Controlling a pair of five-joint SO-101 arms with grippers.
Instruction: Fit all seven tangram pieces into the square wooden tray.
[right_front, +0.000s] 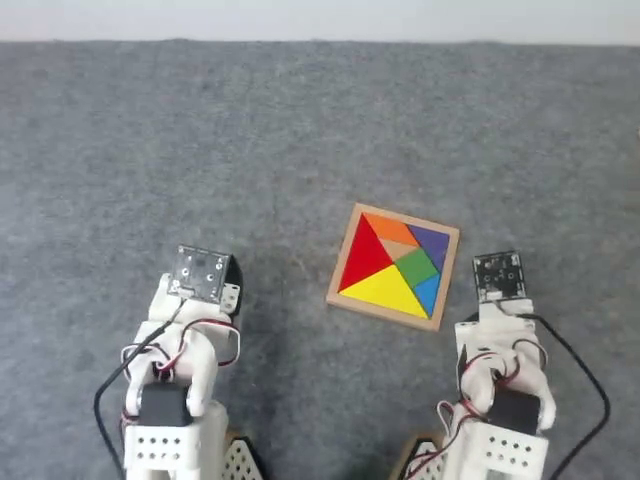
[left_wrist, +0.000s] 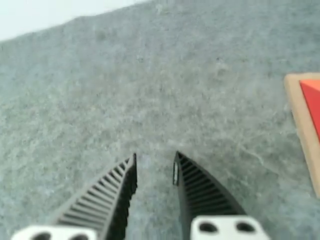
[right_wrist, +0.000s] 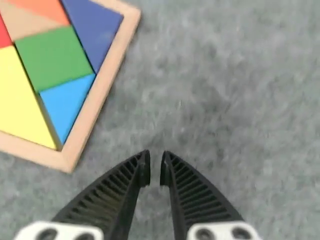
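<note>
**Clerk:** Item one, the square wooden tray (right_front: 408, 219)?

**Keeper:** It lies flat on the grey felt surface (right_front: 200, 130). It sits just beside the right gripper (right_wrist: 154, 162), to its left and a little ahead, with one corner nearest the gripper. From the left gripper (left_wrist: 155, 157) it lies apart, off to the right.

**Clerk:** Contents?

**Keeper:** Seven pieces, all seated inside the rim and filling the square.
- The red triangle (right_front: 362, 258) and yellow triangle (right_front: 385, 290), the two large ones, are on the side farther from the right gripper.
- The orange parallelogram (right_front: 392, 231) lies along the far edge.
- The purple triangle (right_front: 430, 243) is at the far corner on the right gripper's side.
- The green square (right_front: 416, 266) is near the middle.
- The blue triangle (right_front: 427, 293) is the piece closest to the right gripper.
- A small tan triangle (right_front: 400, 248) sits between the orange parallelogram and the green square.

**Clerk:** Item two, the left gripper?

**Keeper:** It is released, with its fingers slightly parted and nothing between them. It hangs over bare felt.

**Clerk:** Item three, the right gripper?

**Keeper:** It is all but clenched, with a thin slit at the tips, and grasps nothing. It hangs over felt just outside the tray's corner.
</note>
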